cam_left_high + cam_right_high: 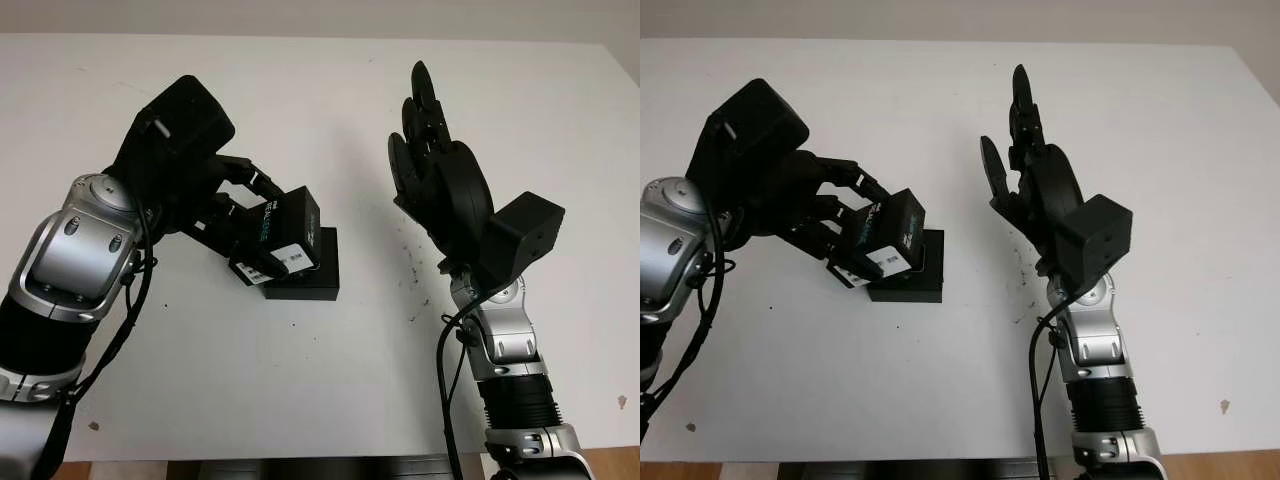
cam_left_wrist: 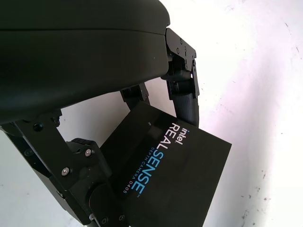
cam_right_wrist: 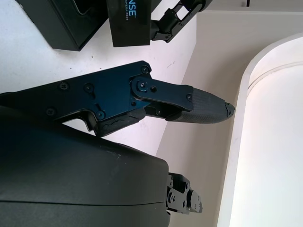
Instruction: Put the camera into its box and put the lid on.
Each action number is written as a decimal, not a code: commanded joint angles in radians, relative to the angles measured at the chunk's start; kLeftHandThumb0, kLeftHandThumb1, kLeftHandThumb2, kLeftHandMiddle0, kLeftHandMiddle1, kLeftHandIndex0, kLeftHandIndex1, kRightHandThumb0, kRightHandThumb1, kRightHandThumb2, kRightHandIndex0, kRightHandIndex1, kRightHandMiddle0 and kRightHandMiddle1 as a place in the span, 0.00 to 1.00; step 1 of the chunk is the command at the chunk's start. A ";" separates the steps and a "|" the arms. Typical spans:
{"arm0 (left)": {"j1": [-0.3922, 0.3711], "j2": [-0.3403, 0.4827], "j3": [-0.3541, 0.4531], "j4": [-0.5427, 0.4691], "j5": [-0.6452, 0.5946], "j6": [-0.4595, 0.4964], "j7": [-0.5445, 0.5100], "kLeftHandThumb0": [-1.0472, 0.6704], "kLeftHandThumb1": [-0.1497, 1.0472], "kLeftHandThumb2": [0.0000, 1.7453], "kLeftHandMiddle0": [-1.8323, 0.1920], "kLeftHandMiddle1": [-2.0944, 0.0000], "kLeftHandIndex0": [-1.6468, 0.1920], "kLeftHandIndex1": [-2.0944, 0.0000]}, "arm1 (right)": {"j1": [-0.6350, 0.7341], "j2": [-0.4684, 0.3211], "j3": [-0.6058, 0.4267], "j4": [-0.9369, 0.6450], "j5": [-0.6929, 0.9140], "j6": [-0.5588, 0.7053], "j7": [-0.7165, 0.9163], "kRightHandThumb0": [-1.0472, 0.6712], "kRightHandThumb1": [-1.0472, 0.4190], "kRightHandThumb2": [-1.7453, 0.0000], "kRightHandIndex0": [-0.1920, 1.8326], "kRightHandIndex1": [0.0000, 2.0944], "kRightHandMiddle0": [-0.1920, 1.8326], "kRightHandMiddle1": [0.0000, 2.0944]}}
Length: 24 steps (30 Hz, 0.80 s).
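My left hand is shut on the black box lid, which carries the white "Intel RealSense" lettering and a white label. The lid hangs tilted just above the left part of the black box base, which stands on the white table. One finger presses on the lid's near side and the others grip its far edge. My right hand is open and raised upright to the right of the box, apart from it. The right wrist view takes in the lid and the box base.
Small dark specks dot the table between the box and my right arm. The table's front edge runs along the bottom of the head views, and its far edge meets a wall.
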<state>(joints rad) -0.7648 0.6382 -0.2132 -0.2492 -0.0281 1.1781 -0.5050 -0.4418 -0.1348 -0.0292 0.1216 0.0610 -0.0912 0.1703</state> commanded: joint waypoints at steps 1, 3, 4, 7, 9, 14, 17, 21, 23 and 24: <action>0.010 0.001 -0.004 -0.004 0.002 -0.012 0.006 0.50 0.91 0.03 0.75 0.25 0.72 0.27 | 0.010 0.004 -0.003 -0.009 0.002 -0.004 -0.003 0.16 0.00 0.67 0.00 0.00 0.00 0.00; 0.010 -0.004 -0.007 -0.003 0.001 -0.012 0.011 0.50 0.91 0.03 0.75 0.25 0.72 0.27 | 0.012 0.003 -0.003 -0.009 0.001 -0.007 -0.003 0.16 0.00 0.67 0.00 0.00 0.00 0.00; 0.010 -0.005 -0.008 -0.003 0.001 -0.012 0.012 0.50 0.91 0.03 0.75 0.25 0.72 0.27 | 0.012 0.003 -0.002 -0.009 0.000 -0.007 -0.004 0.16 0.00 0.67 0.00 0.00 0.00 0.00; 0.013 -0.012 -0.010 -0.004 0.002 -0.008 0.021 0.50 0.91 0.03 0.75 0.24 0.72 0.27 | 0.012 0.007 -0.004 -0.011 0.006 -0.002 -0.004 0.16 0.00 0.67 0.00 0.00 0.00 0.00; 0.019 -0.018 -0.007 -0.005 -0.001 -0.008 0.024 0.51 0.92 0.03 0.76 0.24 0.73 0.27 | 0.012 0.008 -0.004 -0.009 0.004 -0.008 -0.007 0.16 0.00 0.67 0.00 0.00 0.00 0.00; 0.024 -0.024 -0.015 -0.009 -0.001 -0.012 0.030 0.50 0.93 0.03 0.76 0.24 0.74 0.26 | 0.011 0.011 -0.004 -0.003 0.009 -0.017 -0.002 0.17 0.00 0.67 0.00 0.00 0.00 0.00; 0.026 -0.029 -0.019 -0.010 0.000 -0.022 0.032 0.50 0.93 0.03 0.76 0.25 0.75 0.26 | 0.012 0.012 -0.003 -0.002 0.002 -0.015 -0.008 0.17 0.00 0.67 0.00 0.00 0.00 0.00; 0.038 -0.035 -0.014 0.002 -0.005 -0.059 0.026 0.51 0.93 0.03 0.75 0.25 0.74 0.26 | 0.012 0.017 -0.002 -0.010 0.001 -0.004 -0.013 0.17 0.00 0.67 0.00 0.00 0.00 0.00; 0.041 -0.035 -0.015 0.004 -0.005 -0.068 0.024 0.51 0.93 0.03 0.74 0.26 0.73 0.26 | 0.011 0.019 -0.001 -0.008 -0.002 -0.008 -0.016 0.17 0.00 0.67 0.00 0.00 0.00 0.00; 0.038 -0.033 -0.020 0.000 -0.005 -0.064 0.021 0.51 0.93 0.03 0.75 0.26 0.73 0.26 | 0.010 0.020 -0.001 -0.005 -0.002 -0.012 -0.018 0.17 0.00 0.67 0.00 0.00 0.00 0.00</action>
<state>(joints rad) -0.7368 0.6044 -0.2245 -0.2452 -0.0305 1.1200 -0.4791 -0.4391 -0.1179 -0.0284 0.1216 0.0594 -0.0920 0.1563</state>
